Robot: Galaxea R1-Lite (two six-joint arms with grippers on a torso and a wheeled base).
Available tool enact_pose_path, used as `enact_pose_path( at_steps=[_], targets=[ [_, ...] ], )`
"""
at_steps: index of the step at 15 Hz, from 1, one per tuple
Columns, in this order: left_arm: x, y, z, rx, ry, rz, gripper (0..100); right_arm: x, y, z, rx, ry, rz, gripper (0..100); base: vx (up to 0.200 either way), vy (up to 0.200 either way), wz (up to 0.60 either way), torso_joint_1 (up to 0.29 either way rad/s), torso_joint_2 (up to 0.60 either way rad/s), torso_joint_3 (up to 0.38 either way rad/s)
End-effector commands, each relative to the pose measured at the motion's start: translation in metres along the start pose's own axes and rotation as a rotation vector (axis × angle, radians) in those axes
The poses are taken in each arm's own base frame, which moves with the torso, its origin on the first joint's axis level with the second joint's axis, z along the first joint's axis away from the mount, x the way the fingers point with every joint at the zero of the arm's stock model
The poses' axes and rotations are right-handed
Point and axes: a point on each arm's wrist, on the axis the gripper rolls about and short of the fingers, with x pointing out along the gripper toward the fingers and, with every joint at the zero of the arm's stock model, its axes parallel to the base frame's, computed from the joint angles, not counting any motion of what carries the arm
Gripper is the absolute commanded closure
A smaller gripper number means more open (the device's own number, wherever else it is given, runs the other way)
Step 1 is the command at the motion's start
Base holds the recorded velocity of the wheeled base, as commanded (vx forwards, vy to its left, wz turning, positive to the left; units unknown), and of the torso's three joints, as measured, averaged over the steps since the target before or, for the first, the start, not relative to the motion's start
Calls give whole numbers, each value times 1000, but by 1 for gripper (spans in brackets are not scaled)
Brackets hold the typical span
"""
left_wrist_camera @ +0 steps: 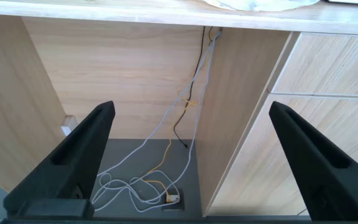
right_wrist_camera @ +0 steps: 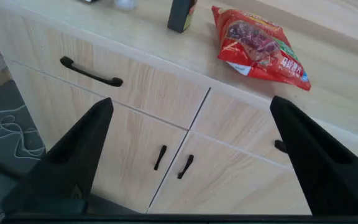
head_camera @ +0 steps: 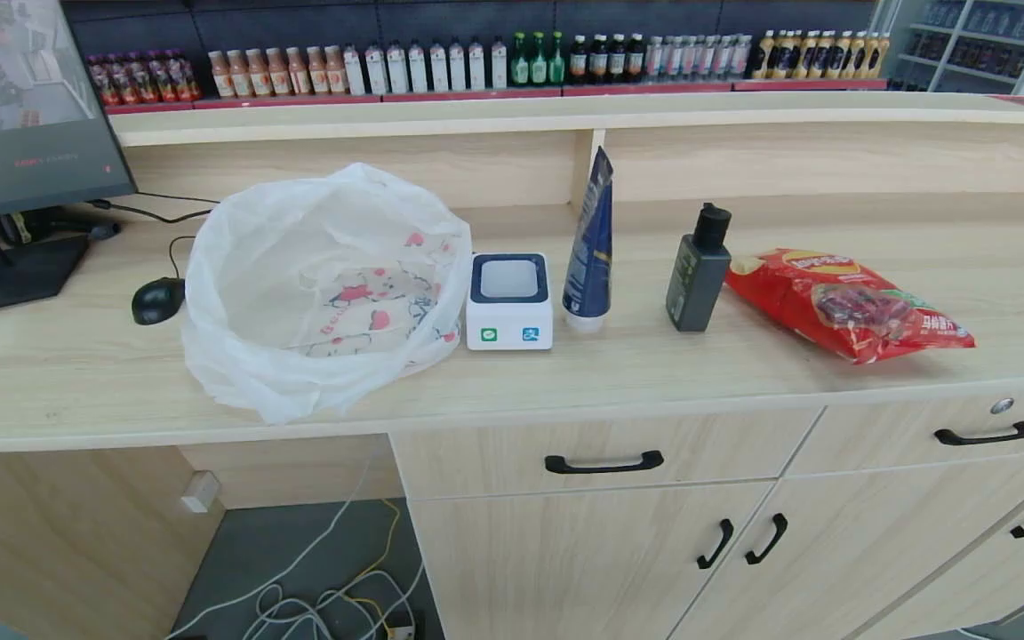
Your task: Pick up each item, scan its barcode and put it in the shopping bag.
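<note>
On the wooden counter a white plastic shopping bag stands open at the left. Right of it sits a small white barcode scanner. Then come an upright blue tube, a dark bottle with a black cap, and a red snack bag lying flat. My left gripper is open, low in front of the counter's open kneehole. My right gripper is open in front of the counter edge, facing the cabinet doors; beyond it lie the red snack bag and the dark bottle's base.
A monitor and a black mouse sit at the counter's left end. Drawers and cabinet doors with black handles fill the front. Loose cables lie on the floor under the counter. Bottles line the shelf behind.
</note>
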Motion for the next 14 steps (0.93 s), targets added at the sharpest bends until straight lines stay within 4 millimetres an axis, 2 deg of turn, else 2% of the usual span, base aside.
enact_pose_path(
  at_steps=[1,2,5,7,9,12,14],
  targets=[
    [0,0,0,0,-1,0,0,50,-11,17,-44,63,86,0,0,0,0,0,0,0],
    [0,0,0,0,-1,1,0,56,-12,21,-40,60,94,0,0,0,0,0,0,0],
    [0,0,0,0,-1,0,0,89,-16,53,-9,-19,108,0,0,0,0,0,0,0],
    [0,0,0,0,-1,0,0,108,-9,66,53,-46,88,0,0,0,0,0,0,0],
    [0,0,0,0,-1,0,0,136,1,76,187,-80,41,0,0,0,0,0,0,0],
    [0,0,0,0,-1,1,0,181,5,76,264,-165,-13,0,0,0,0,0,0,0],
    [0,0,0,0,-1,1,0,199,8,73,265,-202,-34,0,0,0,0,0,0,0]
  ],
)
